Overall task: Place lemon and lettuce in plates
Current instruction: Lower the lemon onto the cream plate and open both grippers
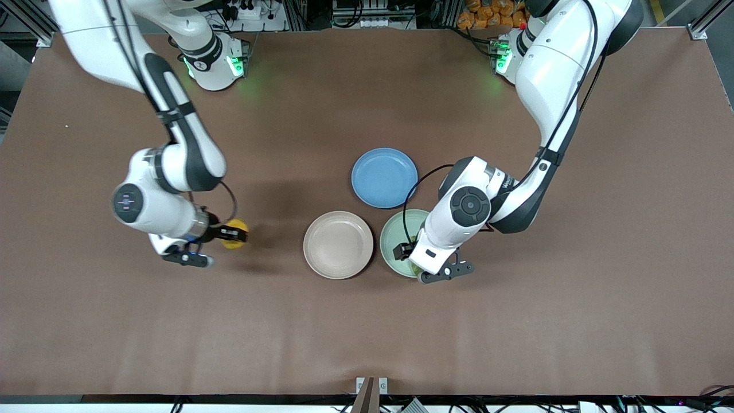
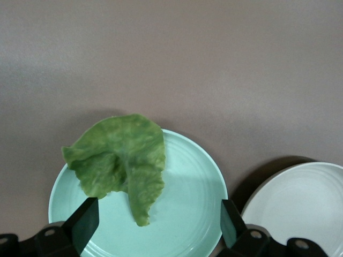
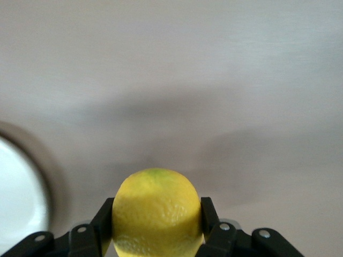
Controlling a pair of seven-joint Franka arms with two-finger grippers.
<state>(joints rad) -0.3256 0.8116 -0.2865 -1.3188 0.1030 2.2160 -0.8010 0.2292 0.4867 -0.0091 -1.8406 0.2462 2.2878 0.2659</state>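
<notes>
The lemon (image 3: pixel 155 211) is yellow and dimpled, and my right gripper (image 3: pixel 155 220) is shut on it. In the front view the right gripper (image 1: pixel 228 234) holds the lemon (image 1: pixel 236 235) low over bare table toward the right arm's end, apart from the beige-pink plate (image 1: pixel 338 245). The lettuce (image 2: pixel 120 160) lies on the mint green plate (image 2: pixel 187 203), one edge hanging over the rim. My left gripper (image 2: pixel 158 225) is open and empty well above that plate, a finger on each side, not touching the leaf. In the front view the left gripper (image 1: pixel 417 257) hides most of the leaf and part of the mint plate (image 1: pixel 395 235).
A blue plate (image 1: pixel 384 178) lies farther from the front camera, touching distance from the other two. The beige-pink plate is empty and sits beside the mint one; it also shows in the left wrist view (image 2: pixel 300 209). Brown table surface (image 1: pixel 516 321) surrounds them.
</notes>
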